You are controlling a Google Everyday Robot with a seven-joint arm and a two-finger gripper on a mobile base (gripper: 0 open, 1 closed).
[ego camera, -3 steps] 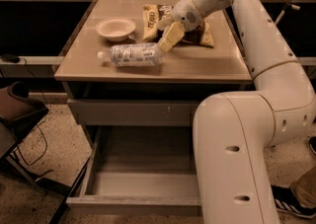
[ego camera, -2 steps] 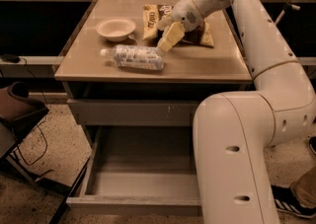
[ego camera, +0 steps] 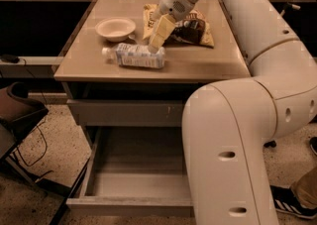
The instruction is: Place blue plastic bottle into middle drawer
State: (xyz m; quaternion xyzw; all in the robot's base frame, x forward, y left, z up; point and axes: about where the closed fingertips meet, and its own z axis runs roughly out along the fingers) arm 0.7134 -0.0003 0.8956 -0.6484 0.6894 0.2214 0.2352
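Speckled floor, dark shelving at the rear, and one cabinet with a tan tabletop (ego camera: 208, 65) at centre. Item 1: blue plastic bottle (ego camera: 134, 55), clear and ribbed with a pale label, lying on its side on the front left part of the tabletop, white cap pointing left, well apart from the drawer below. Item 2: pale bowl (ego camera: 115, 28), upright, just behind the bottle's cap end. Item 3: brown-and-yellow snack bag (ego camera: 193, 30), flat on the rear of the tabletop, to the right of the bowl. Item 4: white arm (ego camera: 257, 21), its bulky lower segment filling the right foreground; it rises along the cabinet's right side, bends at the top of the view and reaches leftward over the snack bag, wrist angled down and to the left. Item 5: gripper (ego camera: 154, 45), pale yellow, slanting down from the wrist, its tip at the upper side of the bottle's right end; whether the jaws are apart or together cannot be told. Item 6: grey drawer front (ego camera: 124, 112), closed, directly under the tabletop. Item 7: middle drawer (ego camera: 129, 204), beneath that front, pulled far out toward the camera, smooth grey inside, low plain front edge nearest the viewer. Item 8: dark shoe (ego camera: 292, 201) with white stripes on the floor at lower right.
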